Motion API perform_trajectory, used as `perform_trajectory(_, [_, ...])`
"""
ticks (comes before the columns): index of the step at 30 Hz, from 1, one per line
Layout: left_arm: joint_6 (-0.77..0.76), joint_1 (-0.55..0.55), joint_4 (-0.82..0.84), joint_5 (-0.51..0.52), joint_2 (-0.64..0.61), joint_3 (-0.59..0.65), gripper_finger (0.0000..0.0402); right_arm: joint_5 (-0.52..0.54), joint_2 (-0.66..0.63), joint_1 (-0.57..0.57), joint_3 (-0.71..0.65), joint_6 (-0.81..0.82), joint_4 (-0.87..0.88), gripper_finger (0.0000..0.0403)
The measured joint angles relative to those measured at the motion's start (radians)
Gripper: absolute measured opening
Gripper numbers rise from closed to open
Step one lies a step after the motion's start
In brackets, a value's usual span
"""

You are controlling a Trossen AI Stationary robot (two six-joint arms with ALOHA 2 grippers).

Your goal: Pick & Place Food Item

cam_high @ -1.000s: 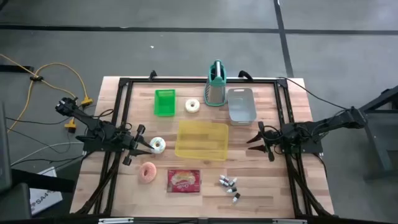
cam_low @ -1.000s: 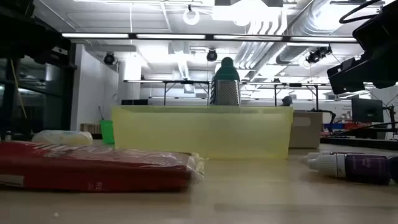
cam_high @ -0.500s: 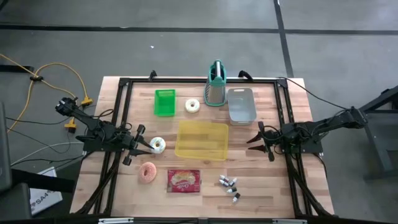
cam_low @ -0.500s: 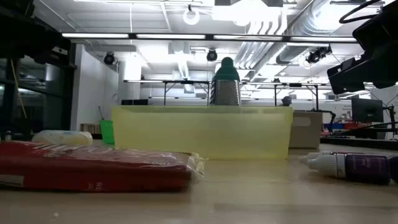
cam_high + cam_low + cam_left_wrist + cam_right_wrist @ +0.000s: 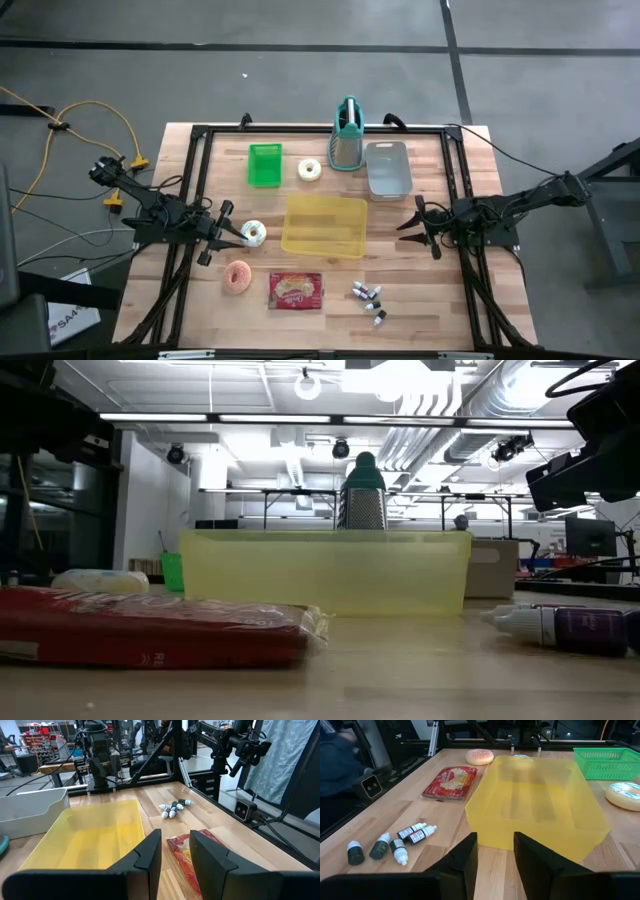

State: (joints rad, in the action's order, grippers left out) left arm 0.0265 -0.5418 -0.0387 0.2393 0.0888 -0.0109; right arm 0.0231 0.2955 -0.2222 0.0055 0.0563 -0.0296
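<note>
Progress looks like none so far: every food item lies loose on the desk [image 5: 420,300] and neither arm reaches for one. The left hand [image 5: 232,236] sits at the desk's left edge, just beside the white-iced doughnut [image 5: 254,232]; its wrist view shows a narrow gap between the fingers with nothing in it. The right hand [image 5: 412,222] waits at the right edge, well apart from any food, its fingers likewise a little apart and empty.

The pink doughnut [image 5: 238,276] lies near the front left, the red snack packet [image 5: 296,290] beside it toward the middle, and a second white doughnut [image 5: 310,170] sits farther back between the green basket [image 5: 264,165] and the grater [image 5: 346,135]. Which of these the task means I cannot tell; the pick and the placing both appear still to come.

The yellow bin [image 5: 325,225] in the middle holds nothing. The green basket at the back left looks empty too, as does the grey tray [image 5: 388,168] at the back right. A cluster of small dropper bottles [image 5: 368,298] lies on bare wood near the front right.
</note>
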Motion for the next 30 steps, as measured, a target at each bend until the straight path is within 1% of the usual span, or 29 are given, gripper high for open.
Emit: perform_trajectory(30, [-0.011,0.000,-0.017,0.000,0.000,0.000,0.0095,0.000,0.000,0.000,0.000,0.000,0.000,0.0113])
